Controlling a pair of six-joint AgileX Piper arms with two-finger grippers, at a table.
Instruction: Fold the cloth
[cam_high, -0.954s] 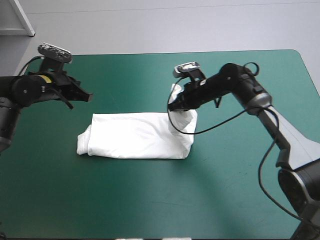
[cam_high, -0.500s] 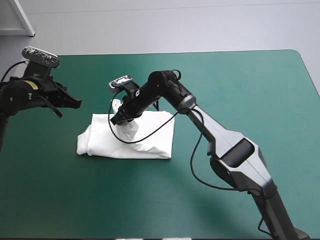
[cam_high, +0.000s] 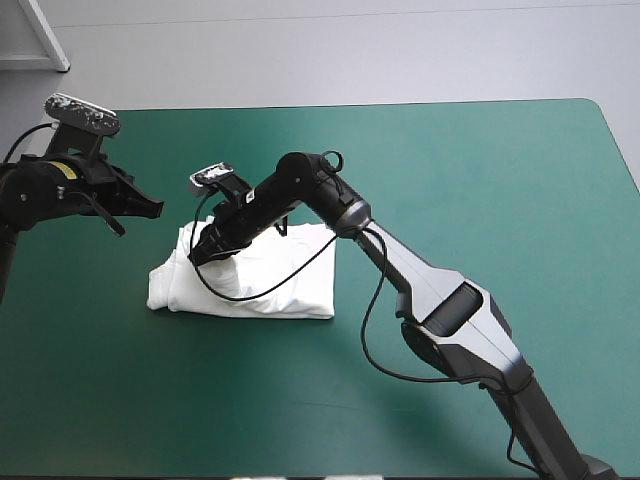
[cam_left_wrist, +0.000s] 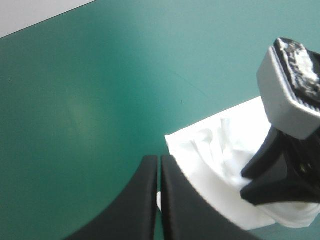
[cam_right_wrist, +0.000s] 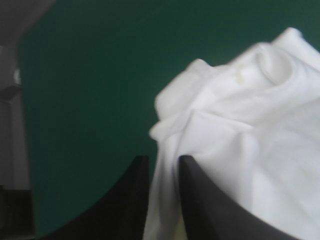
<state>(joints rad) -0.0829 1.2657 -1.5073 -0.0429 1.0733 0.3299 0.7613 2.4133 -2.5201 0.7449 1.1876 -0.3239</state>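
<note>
The white T-shirt (cam_high: 265, 280) lies as a folded bundle left of the table's middle, one layer doubled over toward its left end. My right gripper (cam_high: 203, 250) is opening, letting go of a fold of cloth (cam_right_wrist: 165, 165) just above the bundle's left part. Crumpled white cloth (cam_right_wrist: 250, 120) fills the space ahead of its fingers. My left gripper (cam_high: 152, 208) hovers shut and empty just left of the bundle. In the left wrist view its fingers (cam_left_wrist: 159, 200) meet over the T-shirt's edge (cam_left_wrist: 200, 150), with the right gripper (cam_left_wrist: 282, 175) close by.
Bare teal-green cover (cam_high: 480, 180) stretches right of the bundle and along the front (cam_high: 200, 400). The right arm (cam_high: 400, 260) reaches diagonally across the table's middle.
My right gripper has carried the T-shirt's right end leftward over the bundle, making it shorter. The left gripper drew back to the left earlier and now holds still.
</note>
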